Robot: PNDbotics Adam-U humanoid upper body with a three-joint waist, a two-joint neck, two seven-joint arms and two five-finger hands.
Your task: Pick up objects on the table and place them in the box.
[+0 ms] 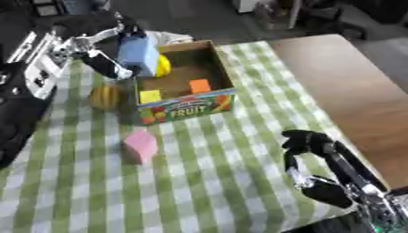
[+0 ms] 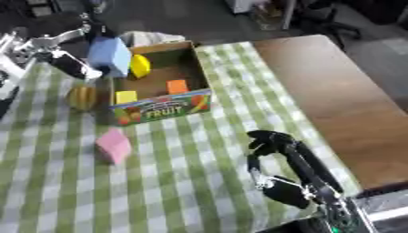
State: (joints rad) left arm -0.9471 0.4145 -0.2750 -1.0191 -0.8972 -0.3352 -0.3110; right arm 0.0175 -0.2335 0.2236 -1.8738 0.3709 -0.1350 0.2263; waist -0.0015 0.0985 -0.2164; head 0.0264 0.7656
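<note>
While my left robot hand [image 1: 119,34] holds the pale blue rectangular block [image 1: 140,53], fingers curled round its top, the block hangs in the upper left of the frame at the left wall of the open cardboard box [image 1: 215,68] printed FRUIT. Inside lie a yellow rounded piece [image 1: 162,65], an orange cube [image 1: 199,85] and a yellow cube [image 1: 150,96]. If I let go now, the block's smooth, hard-looking faces could catch the thin wall and tip outward. Left of the box sits a ridged yellow-brown object [image 1: 105,96]; a pink block [image 1: 140,144] waits lower down on the green-checked cloth of the bench [image 1: 223,173]. My right robot hand [image 2: 271,143], lower right, curls on nothing.
</note>
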